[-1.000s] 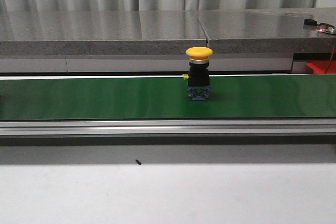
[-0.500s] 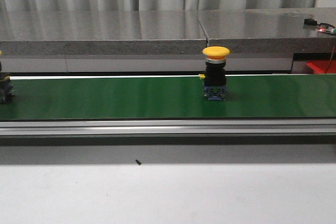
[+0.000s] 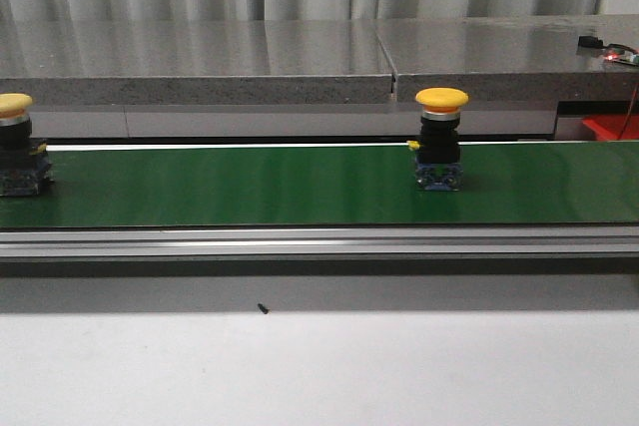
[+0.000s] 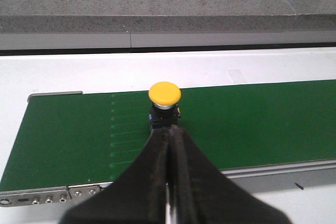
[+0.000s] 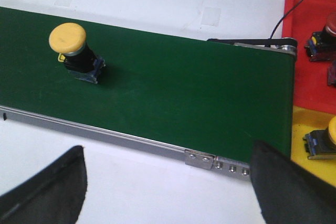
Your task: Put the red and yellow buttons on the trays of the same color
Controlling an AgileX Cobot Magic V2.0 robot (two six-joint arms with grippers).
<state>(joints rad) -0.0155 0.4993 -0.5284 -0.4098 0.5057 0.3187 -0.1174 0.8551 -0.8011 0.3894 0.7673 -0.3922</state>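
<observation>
Yellow button (image 4: 164, 93) just past L tool (image 4: 169, 135), tips together | R tool (image 5: 168, 182) spread, btn (image 5: 68, 38) apart

Two yellow buttons (image 3: 440, 137) (image 3: 18, 155) upright on green belt (image 3: 250, 187)

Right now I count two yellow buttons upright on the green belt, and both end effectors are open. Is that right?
Not quite. Two yellow buttons do stand upright on the green belt, but only the right end effector is open. The left wrist view shows the left end effector shut, fingers pressed together and holding nothing.
</observation>
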